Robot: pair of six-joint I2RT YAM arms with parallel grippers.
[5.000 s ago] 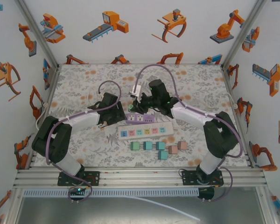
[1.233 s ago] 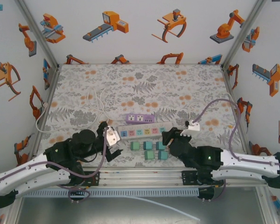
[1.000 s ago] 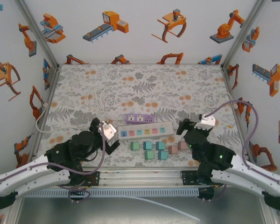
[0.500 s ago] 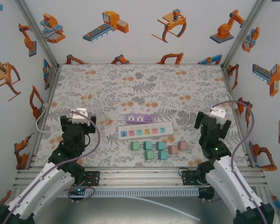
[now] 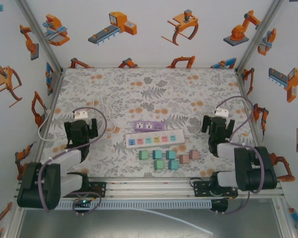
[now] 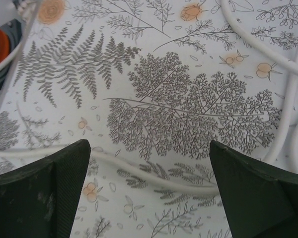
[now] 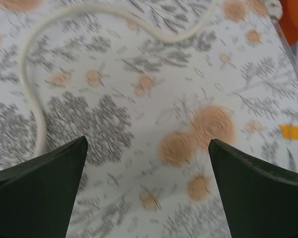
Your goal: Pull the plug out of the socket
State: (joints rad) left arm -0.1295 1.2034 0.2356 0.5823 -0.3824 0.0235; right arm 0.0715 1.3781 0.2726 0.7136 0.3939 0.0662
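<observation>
Socket strip (image 5: 154,140) small, cable (image 7: 31,99) ends cut off

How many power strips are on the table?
2. The purple power strip lies farther back; the longer white power strip lies just in front of it, close alongside. None looks hidden.

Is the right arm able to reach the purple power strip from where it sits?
Probably yes: nothing stands between the open right gripper and the purple power strip.
</observation>
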